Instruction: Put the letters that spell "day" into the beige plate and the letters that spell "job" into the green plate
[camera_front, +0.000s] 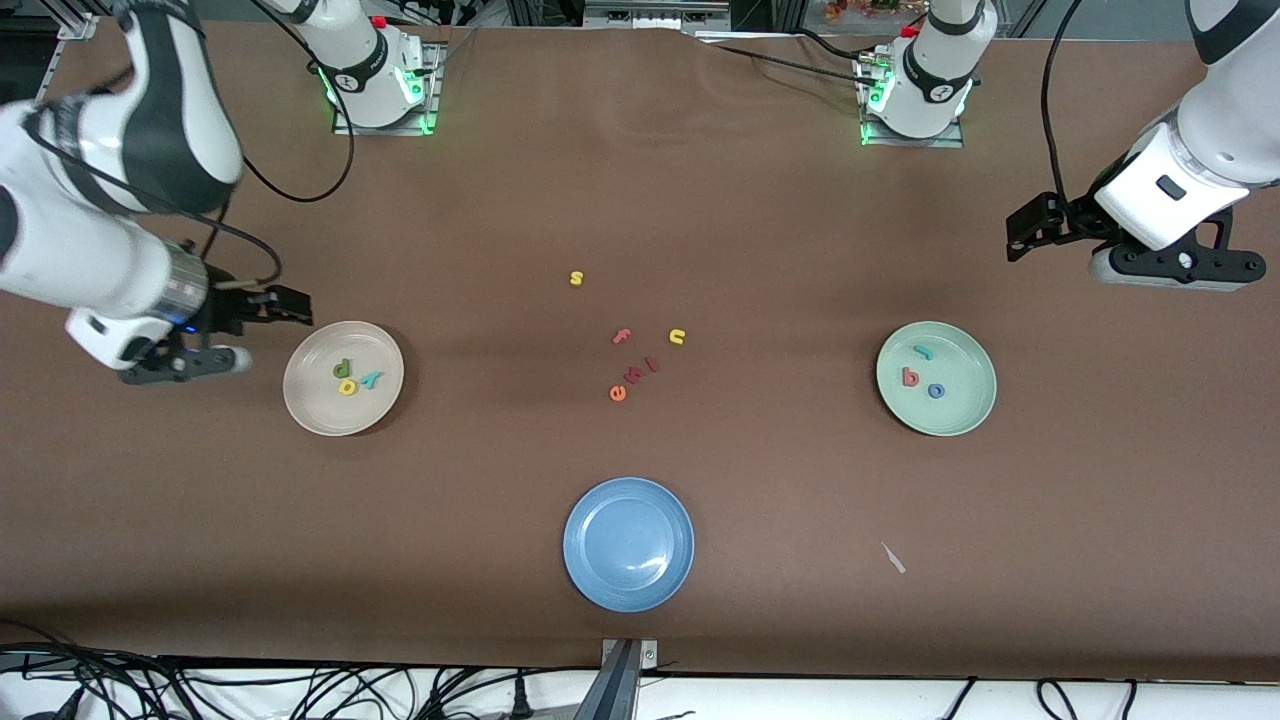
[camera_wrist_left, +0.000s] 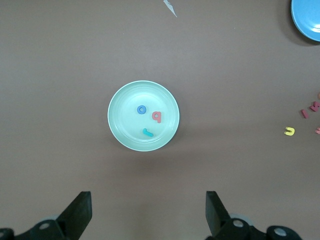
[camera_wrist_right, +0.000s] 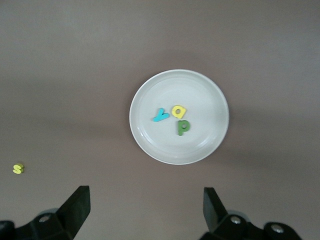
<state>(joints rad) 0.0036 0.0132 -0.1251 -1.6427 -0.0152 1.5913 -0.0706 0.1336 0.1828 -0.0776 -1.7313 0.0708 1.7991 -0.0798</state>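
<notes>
Resting in round, smooth-rimmed plates, the letters lie under both released tools (camera_wrist_left: 146, 215) (camera_wrist_right: 145, 212).

loose letters (camera_front: 634, 362) mid-table, bare table (camera_front: 800, 220) around the plates

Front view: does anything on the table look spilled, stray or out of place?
One oddity: a small pale scrap lies on the bare table, toward the left arm's end from the blue plate; it looks like litter. The leftover letters mid-table are loosely scattered, nothing damaged.
</notes>
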